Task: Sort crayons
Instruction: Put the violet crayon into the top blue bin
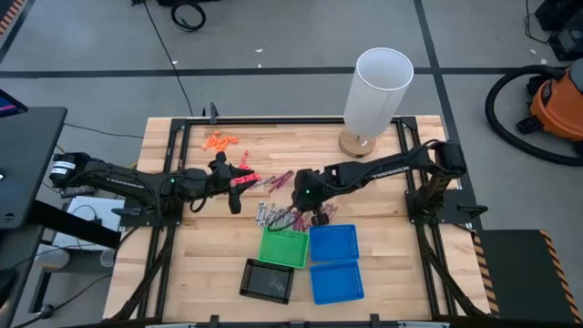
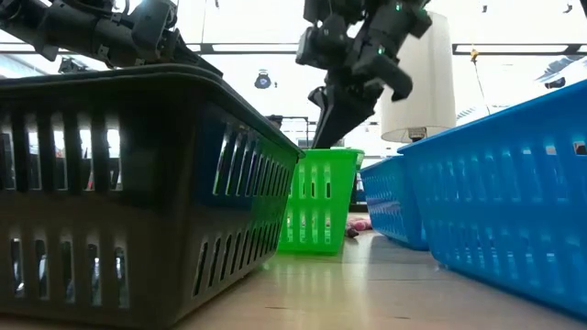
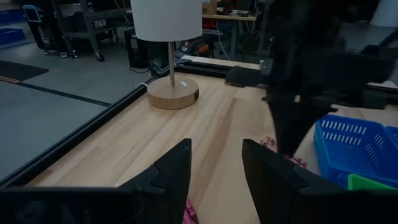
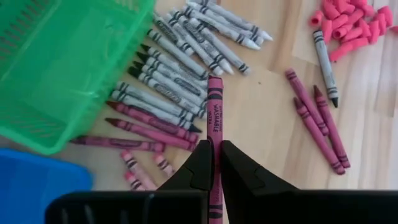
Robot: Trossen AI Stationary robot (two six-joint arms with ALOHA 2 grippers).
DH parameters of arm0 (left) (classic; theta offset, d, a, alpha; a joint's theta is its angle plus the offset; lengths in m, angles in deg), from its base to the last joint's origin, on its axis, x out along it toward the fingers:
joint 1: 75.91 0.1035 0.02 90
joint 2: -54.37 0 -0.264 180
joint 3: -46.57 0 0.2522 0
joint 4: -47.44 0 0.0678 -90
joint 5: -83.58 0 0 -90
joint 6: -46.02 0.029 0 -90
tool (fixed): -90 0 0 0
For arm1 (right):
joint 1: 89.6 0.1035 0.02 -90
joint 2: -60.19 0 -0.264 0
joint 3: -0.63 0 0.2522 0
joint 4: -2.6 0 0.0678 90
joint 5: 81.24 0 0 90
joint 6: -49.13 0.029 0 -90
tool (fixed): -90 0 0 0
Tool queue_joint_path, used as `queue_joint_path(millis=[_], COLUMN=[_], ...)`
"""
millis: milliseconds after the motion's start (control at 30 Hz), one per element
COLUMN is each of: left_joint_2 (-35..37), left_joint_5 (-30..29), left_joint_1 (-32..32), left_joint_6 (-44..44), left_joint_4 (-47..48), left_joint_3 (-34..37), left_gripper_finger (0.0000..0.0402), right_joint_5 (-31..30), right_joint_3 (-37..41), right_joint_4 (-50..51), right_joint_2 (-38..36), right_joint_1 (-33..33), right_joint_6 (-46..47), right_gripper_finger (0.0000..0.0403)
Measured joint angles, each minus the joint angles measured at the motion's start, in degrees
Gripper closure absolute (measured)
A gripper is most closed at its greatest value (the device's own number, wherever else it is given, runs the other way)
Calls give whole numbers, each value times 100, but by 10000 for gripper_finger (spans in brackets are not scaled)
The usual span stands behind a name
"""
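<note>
The right gripper (image 4: 214, 163) is pinching a maroon crayon (image 4: 214, 118) lengthwise, hanging beside the green basket (image 4: 56, 62) over the grey and maroon crayons (image 4: 174, 81) lying on the table (image 1: 209, 246). The left gripper (image 3: 216, 163) is hovering spread-fingered over the coral-pink bits (image 1: 244, 179). Only the right wrist view is showing the grip.

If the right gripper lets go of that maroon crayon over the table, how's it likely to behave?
The maroon crayon looks like a stiff, thin round stick, so it would probably roll on the table. It seems light. The right gripper pinches only one end, so it may pivot.
</note>
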Motion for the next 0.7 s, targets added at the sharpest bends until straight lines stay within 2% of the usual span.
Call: queue_joint_path(millis=[367,700], left_joint_2=[0,0], left_joint_5=[2,2], left_joint_1=[0,0], left_joint_6=[2,86], left_joint_4=[13,-43], left_joint_3=[0,0], left_gripper_finger=[249,249], right_joint_5=[-654,-1110], right_joint_3=[-624,-756], right_joint_4=[1301,1725], right_joint_2=[-2,-128], right_joint_1=[696,1092], right_joint_6=[626,1052], right_gripper_finger=[378,378])
